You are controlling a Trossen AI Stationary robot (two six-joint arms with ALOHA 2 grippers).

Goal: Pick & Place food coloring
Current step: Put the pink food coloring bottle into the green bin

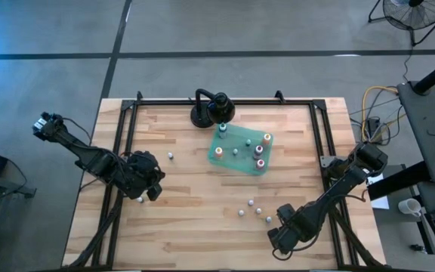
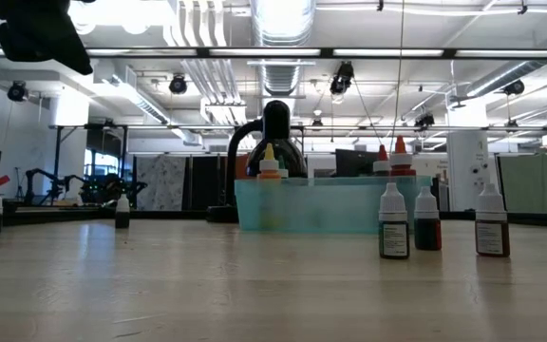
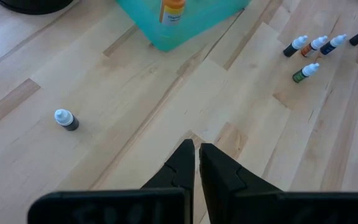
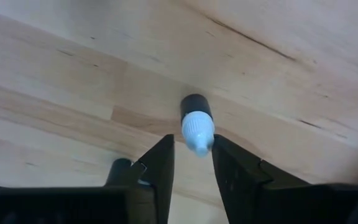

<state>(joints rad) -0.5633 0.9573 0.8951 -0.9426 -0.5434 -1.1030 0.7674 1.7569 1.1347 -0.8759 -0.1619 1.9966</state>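
While the right gripper [image 4: 191, 165] sits low over the table's near right corner, its jaws stand narrow on either side of a white-capped bottle [image 4: 196, 127], so close that they look to be closing for a pick, though I cannot tell whether the pads press it yet. That bottle stands upright on the bare wood, and the high view hides it under the wrist [image 1: 287, 229]. A few loose bottles [image 1: 249, 207] stand just beside that arm, grouped where it can reach them. The tray [image 1: 239, 149], a teal sheet near the black stand [image 1: 211, 109], already carries several bottles, so it is likely the drop place. The left gripper [image 3: 196, 163] waits at the table's left with its jaws pressed together and empty, one lone bottle [image 3: 66, 119] ahead of it. From table height the tray's wall blurs what stands behind it, and label print is too small to read.
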